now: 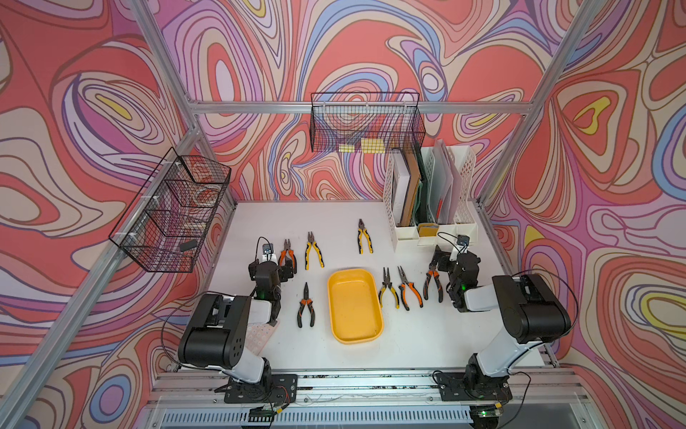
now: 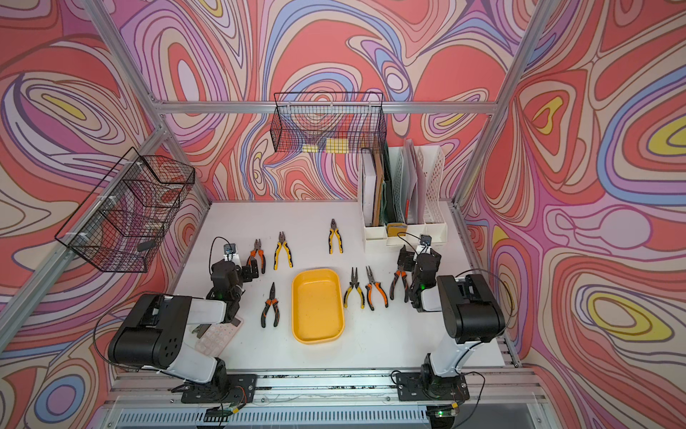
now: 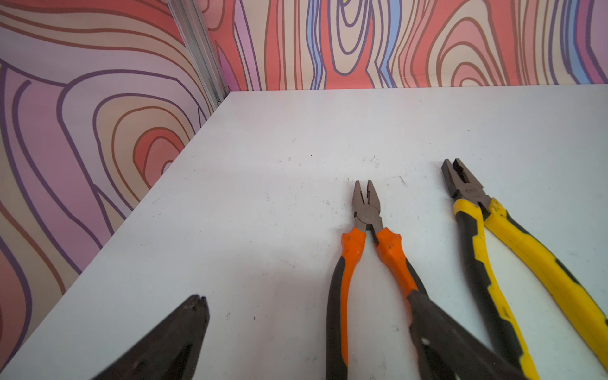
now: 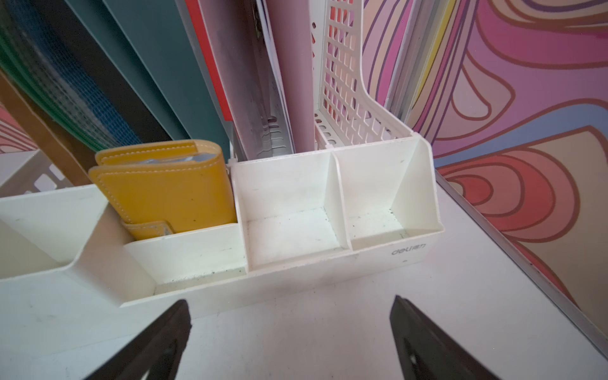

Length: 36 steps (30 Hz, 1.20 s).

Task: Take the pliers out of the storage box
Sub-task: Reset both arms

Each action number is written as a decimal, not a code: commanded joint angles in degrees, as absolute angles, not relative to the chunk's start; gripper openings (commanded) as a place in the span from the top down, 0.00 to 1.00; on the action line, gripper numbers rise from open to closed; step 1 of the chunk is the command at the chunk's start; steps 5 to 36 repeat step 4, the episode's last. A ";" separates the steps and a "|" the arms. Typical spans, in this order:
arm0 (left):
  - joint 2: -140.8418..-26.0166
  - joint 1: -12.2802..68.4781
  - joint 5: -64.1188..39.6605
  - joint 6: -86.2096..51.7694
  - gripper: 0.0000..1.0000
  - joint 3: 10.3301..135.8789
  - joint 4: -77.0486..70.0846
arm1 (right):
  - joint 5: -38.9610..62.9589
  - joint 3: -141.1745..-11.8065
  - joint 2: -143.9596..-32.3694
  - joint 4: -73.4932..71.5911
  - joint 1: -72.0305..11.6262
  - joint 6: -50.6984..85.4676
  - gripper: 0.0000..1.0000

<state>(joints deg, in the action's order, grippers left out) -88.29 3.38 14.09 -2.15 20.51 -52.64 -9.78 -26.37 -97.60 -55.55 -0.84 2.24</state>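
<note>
Shoulder housings sit closest in both top views: left arm (image 1: 217, 336) and right arm (image 1: 529, 310), the biggest things here, and they hide a fair bit. Under the left arm a pale bumpy sheet (image 2: 219, 336) pokes out, too covered to identify.

White table (image 1: 427, 334) holds the rest. Back right stands a white file rack (image 1: 430, 193), its folders cut off in the right wrist view. Storage box (image 1: 354, 308) (shallow, yellow, rounded corners) lies mid-table betw. the arms.

Left gripper (image 3: 304, 297): fingers spread wide, nothing held. One finger crosses an orange handle in the wrist view; contact can't be told. Right gripper (image 4: 289, 301): also spread wide, nothing held, just before the rack.

Pliers (image 1: 313, 250): seven, all on the table outside the box, w/ dark heads and yellow/black or orange/black handles. Three lie farther back, one at the box's left, three at its right. The rightmost pair (image 1: 433, 284) has its head lost against the right gripper.

Only the left wrist view shows the blunt noses of the orange pair (image 3: 365, 250) and yellow pair (image 3: 477, 237) slightly parted. Only the right wrist view shows the rack's mustard patch is a wallet (image 4: 164, 187).
</note>
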 commanded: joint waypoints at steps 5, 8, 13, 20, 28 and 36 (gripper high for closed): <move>-88.49 3.12 13.80 -1.85 0.00 20.84 -52.77 | -8.12 -26.69 -97.38 -55.15 -1.05 1.77 0.02; -88.49 3.12 13.80 -1.85 0.00 20.84 -52.77 | -8.12 -26.69 -97.38 -55.15 -1.05 1.77 0.02; -88.49 3.12 13.80 -1.85 0.00 20.84 -52.77 | -8.12 -26.69 -97.38 -55.15 -1.05 1.77 0.02; -88.49 3.12 13.80 -1.85 0.00 20.84 -52.77 | -8.12 -26.69 -97.38 -55.15 -1.05 1.77 0.02; -88.49 3.12 13.80 -1.85 0.00 20.84 -52.77 | -8.12 -26.69 -97.38 -55.15 -1.05 1.77 0.02; -88.49 3.12 13.80 -1.85 0.00 20.84 -52.77 | -8.12 -26.69 -97.38 -55.15 -1.05 1.77 0.02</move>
